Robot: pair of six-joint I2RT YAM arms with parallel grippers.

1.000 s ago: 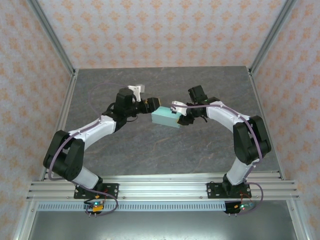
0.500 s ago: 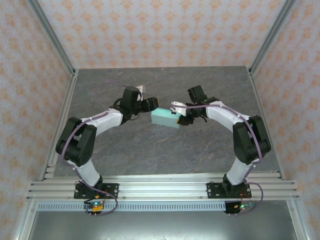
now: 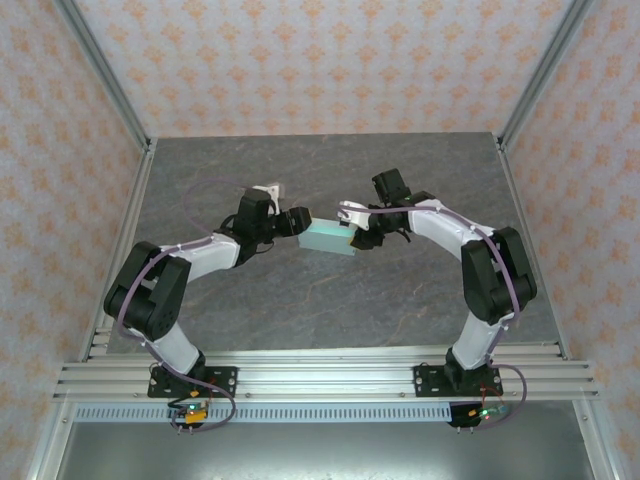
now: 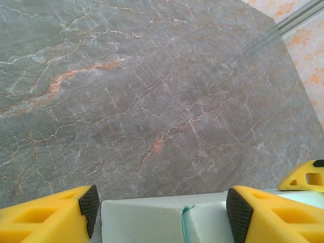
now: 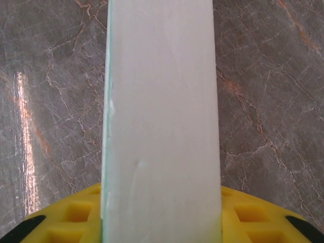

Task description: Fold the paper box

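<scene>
- Right fingers [image 5: 76, 217] of mine are clenched on the paper box [image 3: 327, 238], one yellow finger against each side of its pale green card.
- My left fingers [image 4: 45, 217] are spread at the box's opposite end, with the card between their black pads; they do not squeeze it.
- The paper box spans the gap between both sets of fingers, over the middle of the grey marbled counter [image 3: 300, 300].
- A seam in the card shows between my left fingers.

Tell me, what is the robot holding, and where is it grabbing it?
The paper box, by one end: the left gripper has its fingers open around the end on its side, and the right gripper pinches the opposite end.
</scene>
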